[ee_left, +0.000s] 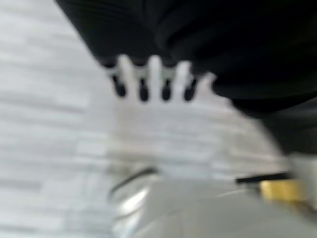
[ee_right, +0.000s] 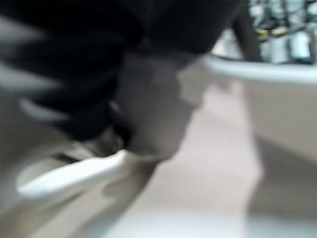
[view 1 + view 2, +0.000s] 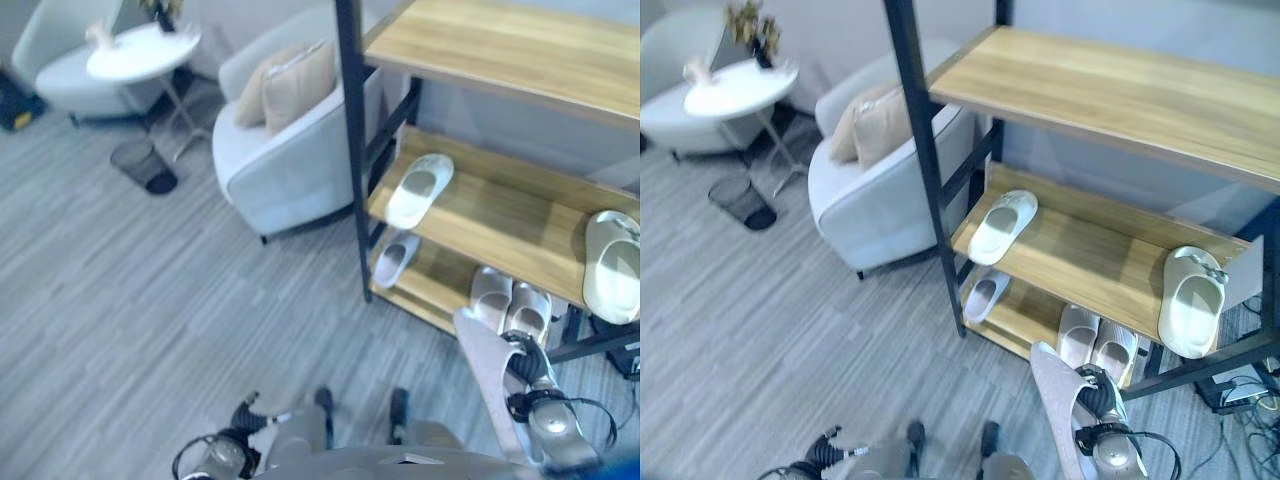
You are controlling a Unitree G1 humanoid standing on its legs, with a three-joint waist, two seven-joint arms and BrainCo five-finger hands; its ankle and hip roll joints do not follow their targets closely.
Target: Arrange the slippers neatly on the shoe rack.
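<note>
The three-shelf wooden shoe rack (image 3: 1110, 250) is standing just ahead of the right hand (image 3: 1095, 392), which is gripping a grey slipper (image 3: 1055, 395) by its edge, sole side showing. Directly beyond that hand, a pale grey pair (image 3: 1097, 345) is occupying the bottom shelf, so the held slipper may be heading into them or catching the shelf edge above. Further off, on the middle shelf, a white slipper (image 3: 1002, 226) is lying apart from a cream one (image 3: 1192, 300), and a small one (image 3: 986, 294) is sitting below. The grip looks loose, though the right wrist view is too smeared to confirm it. The left hand (image 1: 153, 79) is hanging over the floor, fingers straight, holding nothing.
</note>
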